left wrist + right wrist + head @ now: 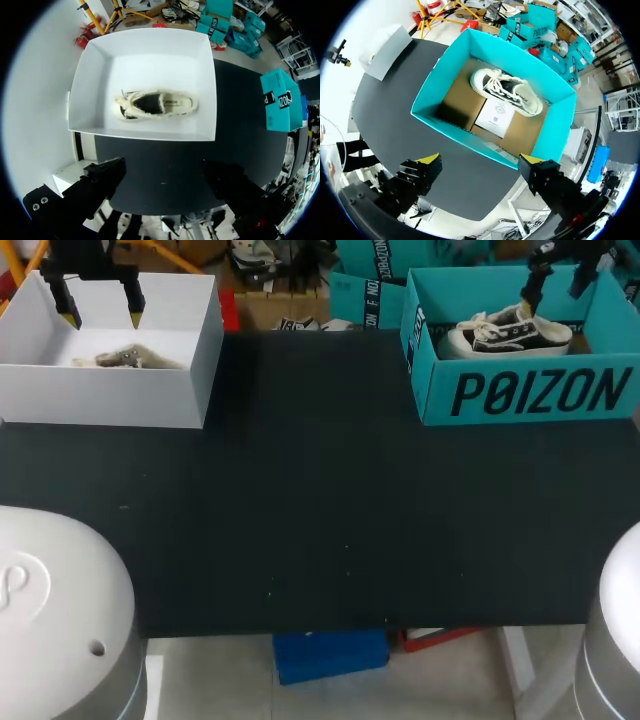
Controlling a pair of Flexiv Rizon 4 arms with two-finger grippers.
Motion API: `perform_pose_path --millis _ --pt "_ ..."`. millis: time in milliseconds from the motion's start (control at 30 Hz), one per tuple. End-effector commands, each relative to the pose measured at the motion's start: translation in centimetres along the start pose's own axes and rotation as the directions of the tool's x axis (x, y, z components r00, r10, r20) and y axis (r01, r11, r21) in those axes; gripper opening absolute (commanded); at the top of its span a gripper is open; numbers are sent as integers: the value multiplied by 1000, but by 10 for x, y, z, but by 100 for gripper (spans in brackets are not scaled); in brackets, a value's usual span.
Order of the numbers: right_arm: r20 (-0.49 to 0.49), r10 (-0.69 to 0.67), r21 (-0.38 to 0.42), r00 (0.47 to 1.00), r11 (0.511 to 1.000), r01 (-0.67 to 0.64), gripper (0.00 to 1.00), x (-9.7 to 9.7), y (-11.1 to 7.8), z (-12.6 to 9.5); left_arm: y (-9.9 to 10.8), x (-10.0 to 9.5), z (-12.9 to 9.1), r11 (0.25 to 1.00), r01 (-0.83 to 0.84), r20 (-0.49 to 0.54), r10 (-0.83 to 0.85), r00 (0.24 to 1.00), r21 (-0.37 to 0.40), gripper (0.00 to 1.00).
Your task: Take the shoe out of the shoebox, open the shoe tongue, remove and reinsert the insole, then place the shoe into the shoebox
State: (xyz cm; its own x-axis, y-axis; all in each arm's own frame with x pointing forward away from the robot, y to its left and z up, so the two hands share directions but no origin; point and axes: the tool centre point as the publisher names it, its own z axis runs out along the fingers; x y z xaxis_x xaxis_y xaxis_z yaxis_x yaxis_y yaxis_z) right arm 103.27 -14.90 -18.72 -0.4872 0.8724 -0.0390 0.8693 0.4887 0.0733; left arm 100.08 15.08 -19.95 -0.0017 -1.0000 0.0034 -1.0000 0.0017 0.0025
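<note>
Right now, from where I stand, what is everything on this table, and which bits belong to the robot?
white box: one, white, far left of the table.
fleecy shoe: one, cream, lying inside the white box.
shoebox: one, teal, far right of the table.
sneaker: one, black and white with white laces, inside the shoebox.
card: one, white, on the shoebox floor beside the sneaker.
table: one, black top.
left fingers: two, yellow-tipped, open, above the white box.
right fingers: two, yellow-tipped, open, above the shoebox.
</note>
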Motion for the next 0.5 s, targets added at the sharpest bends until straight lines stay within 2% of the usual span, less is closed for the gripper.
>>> perform_pose_path --millis 33,133,167,267,367,500 --pt "-14 -332 -52 943 942 331 100 -9 5 -4 0 0 0 1000 1 2 -1 1000 0 100" --pt "-8 -483 -61 876 874 481 100 -13 8 -5 0 0 0 1000 1 2 -1 1000 0 100" --pt "-1 -570 -64 822 820 569 100 -15 9 -6 0 0 0 1000 1 2 -1 1000 0 100" --pt "13 -709 -41 705 705 708 100 -18 11 -7 0 0 0 1000 1 2 -1 1000 0 100" --pt "3 -794 -37 608 608 793 100 -22 12 -5 0 0 0 1000 1 2 -1 1000 0 100" --pt "0 -859 -26 512 512 859 100 -29 16 2 0 0 0 1000 1 2 -1 1000 0 100"
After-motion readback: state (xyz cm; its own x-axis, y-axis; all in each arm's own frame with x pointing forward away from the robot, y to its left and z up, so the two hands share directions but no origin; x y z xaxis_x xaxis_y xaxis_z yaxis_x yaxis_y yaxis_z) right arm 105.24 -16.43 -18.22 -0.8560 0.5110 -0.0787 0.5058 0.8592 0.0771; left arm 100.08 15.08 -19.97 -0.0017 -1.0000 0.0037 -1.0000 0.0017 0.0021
